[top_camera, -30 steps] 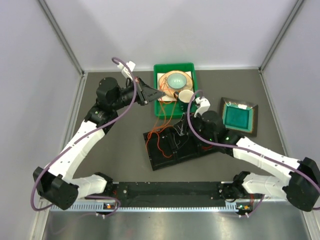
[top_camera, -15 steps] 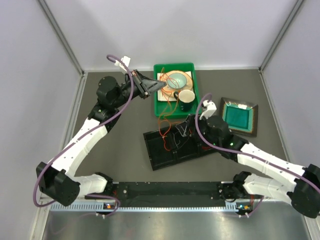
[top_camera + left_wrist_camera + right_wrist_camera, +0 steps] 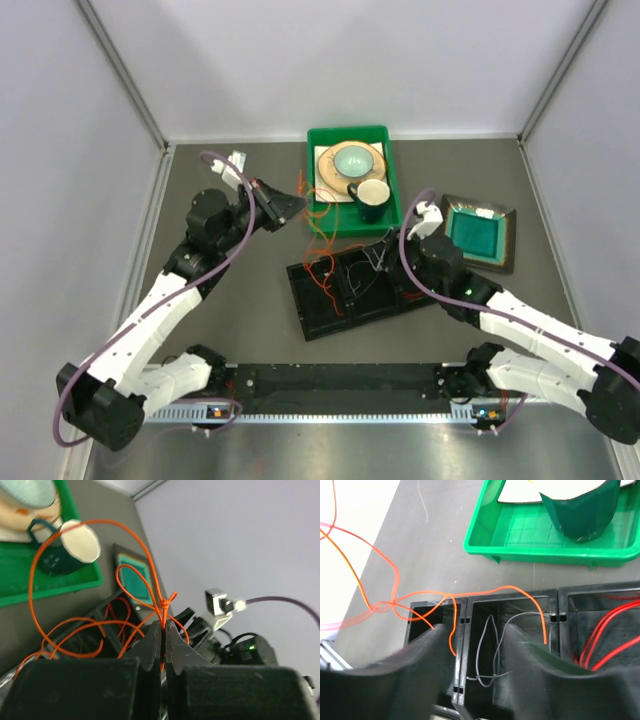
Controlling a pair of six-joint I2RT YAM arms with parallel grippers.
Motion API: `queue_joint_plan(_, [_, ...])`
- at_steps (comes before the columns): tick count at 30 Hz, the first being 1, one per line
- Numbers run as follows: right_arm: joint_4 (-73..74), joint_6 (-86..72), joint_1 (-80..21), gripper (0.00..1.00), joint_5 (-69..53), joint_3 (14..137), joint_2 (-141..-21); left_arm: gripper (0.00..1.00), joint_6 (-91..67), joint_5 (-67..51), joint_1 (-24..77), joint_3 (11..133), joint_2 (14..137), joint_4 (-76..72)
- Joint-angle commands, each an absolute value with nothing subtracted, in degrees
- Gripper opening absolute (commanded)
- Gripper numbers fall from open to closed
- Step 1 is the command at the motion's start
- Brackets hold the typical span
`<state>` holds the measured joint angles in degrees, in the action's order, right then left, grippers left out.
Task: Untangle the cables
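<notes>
The left gripper (image 3: 298,205) (image 3: 162,626) is raised over the desk (image 3: 250,300), just left of the green bin (image 3: 348,131), and its fingers are pressed together on the orange cable (image 3: 313,212) (image 3: 166,601), right below a small knot in it. From this knot the cable makes wide loops in the air and goes down to the black compartment tray (image 3: 320,322) (image 3: 465,605), where it hangs over the rim into the left compartment. The right gripper (image 3: 385,255) (image 3: 475,635) is held well above the tray, near the middle compartment, with its fingers apart; the thin grey cable (image 3: 478,655) lies loosely in the compartment, below and beyond them, and I cannot tell if they touch it. The red cable (image 3: 605,630) lies in the right compartment. In the bin, a dark green mug (image 3: 370,195) (image 3: 580,510) stands beside a plate.
</notes>
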<state>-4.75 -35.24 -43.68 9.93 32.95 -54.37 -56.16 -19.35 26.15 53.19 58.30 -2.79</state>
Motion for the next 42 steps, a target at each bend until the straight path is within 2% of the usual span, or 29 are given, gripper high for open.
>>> queue_joint_plan(1, [-7.7,-36.0,-43.2,0.34,8.5,33.2,-56.5,0.00,-56.8,-18.4,26.5,45.3,60.2,-6.1])
queue_joint_plan(4, [-7.6,-36.5,-43.2,0.15,7.9,33.9,-57.2,0.00,-56.3,-18.1,26.6,41.5,62.6,-6.2])
queue_joint_plan(7, [-6.7,-36.8,-43.2,0.06,8.5,33.6,-56.8,0.00,-55.8,-19.5,27.0,39.3,63.9,-4.8])
queue_joint_plan(17, [-4.0,-34.5,-43.2,0.05,10.0,35.8,-58.2,0.00,-48.9,-15.2,30.5,32.9,67.4,-2.1])
queue_joint_plan(22, [-4.0,-34.1,-43.2,0.05,9.1,36.9,-60.2,0.00,-38.6,-15.1,32.9,33.7,70.2,2.7])
queue_joint_plan(27, [-4.8,-33.7,-43.2,0.00,8.8,36.7,-61.2,0.00,-30.8,-14.2,34.7,31.9,66.7,5.2])
queue_joint_plan(30, [-2.4,-32.1,-43.2,0.04,9.0,39.0,-63.4,0.00,-31.3,-15.0,35.7,30.0,66.1,2.2])
queue_joint_plan(32, [-0.4,-29.7,-43.3,0.06,10.4,41.7,-65.5,0.00,-31.4,-11.3,36.9,32.2,67.7,6.9])
queue_joint_plan(33, [1.4,-28.8,-43.2,0.17,10.8,42.7,-66.4,0.00,-30.4,-8.2,37.2,33.0,69.8,8.3])
queue_joint_plan(35, [5.3,-25.6,-43.3,0.22,12.6,46.3,-68.7,0.00,-30.0,-7.5,38.1,34.5,71.2,8.4])
queue_joint_plan(39, [6.9,-21.8,-43.2,0.40,13.6,49.2,-74.2,0.00,-29.5,-8.1,39.6,36.5,75.1,8.4])
queue_joint_plan(42, [7.6,-20.0,-43.2,0.46,12.4,50.7,-76.5,0.12,-28.7,-8.1,40.4,39.6,77.7,11.6])
